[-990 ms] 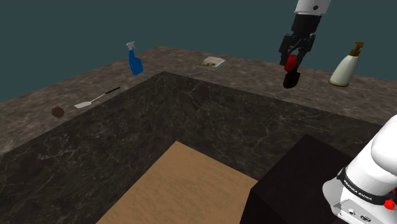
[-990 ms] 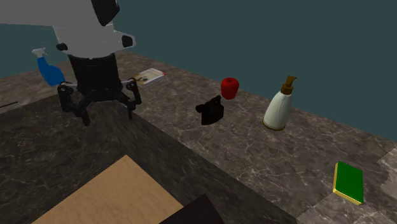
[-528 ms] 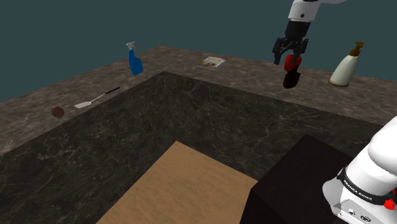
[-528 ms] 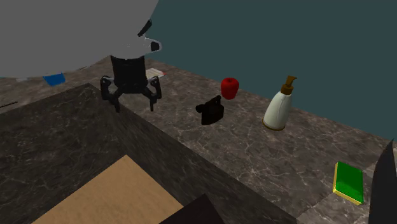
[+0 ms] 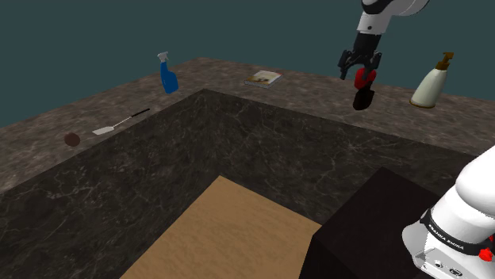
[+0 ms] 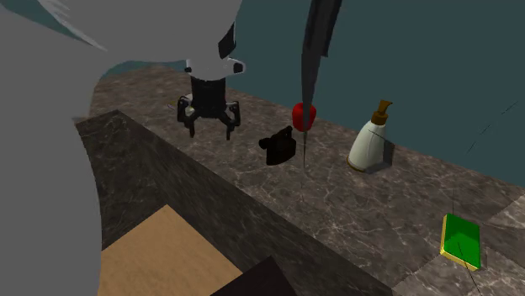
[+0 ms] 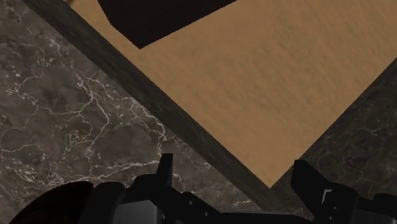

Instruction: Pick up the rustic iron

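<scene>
The rustic iron (image 6: 279, 148) is a small black flat iron standing on the dark marble counter (image 6: 353, 210), just in front of a red apple (image 6: 304, 115). In the shoulder view the iron (image 5: 363, 99) sits below the apple (image 5: 364, 77). My gripper (image 6: 209, 126) hovers above the counter with its fingers apart and nothing between them, off to the second exterior view's left of the iron. In the shoulder view the gripper (image 5: 358, 66) shows just above the apple. In the wrist view the gripper (image 7: 237, 175) looks down at the counter's inner edge and the tan floor.
A cream pump bottle (image 6: 370, 139) stands beyond the iron and a green book (image 6: 461, 240) lies nearer. Farther along the counter are a magazine (image 5: 263, 78), a blue spray bottle (image 5: 167, 74), a spatula (image 5: 119, 123) and a brown ball (image 5: 72, 139). The black stand (image 5: 373, 230) rises beside the tan floor (image 5: 230, 234).
The open gripper has travelled across the second exterior view from the left toward the iron. In the shoulder view it has moved a little to the left, above the apple. Nothing on the counter has moved.
</scene>
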Action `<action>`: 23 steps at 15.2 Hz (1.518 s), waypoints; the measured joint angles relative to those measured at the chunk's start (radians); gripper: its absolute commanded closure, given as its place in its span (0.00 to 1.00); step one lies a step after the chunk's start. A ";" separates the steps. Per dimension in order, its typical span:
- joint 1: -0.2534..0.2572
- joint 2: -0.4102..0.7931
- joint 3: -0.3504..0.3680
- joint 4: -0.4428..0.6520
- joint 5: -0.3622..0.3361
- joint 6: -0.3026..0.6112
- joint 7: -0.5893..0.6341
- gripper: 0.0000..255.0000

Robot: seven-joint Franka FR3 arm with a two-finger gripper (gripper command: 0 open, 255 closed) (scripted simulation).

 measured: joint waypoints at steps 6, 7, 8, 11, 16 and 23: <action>-0.055 0.179 -0.064 0.125 0.037 0.039 0.006 0.00; -0.067 0.212 -0.076 0.152 0.046 0.041 0.003 0.00; -0.076 0.233 -0.085 0.170 0.052 0.042 0.006 0.00; -0.109 0.326 -0.111 0.249 0.083 0.046 0.011 0.00; -0.172 0.471 -0.145 0.378 0.136 0.043 0.026 0.00; -0.212 0.560 -0.159 0.411 0.173 0.087 0.024 0.00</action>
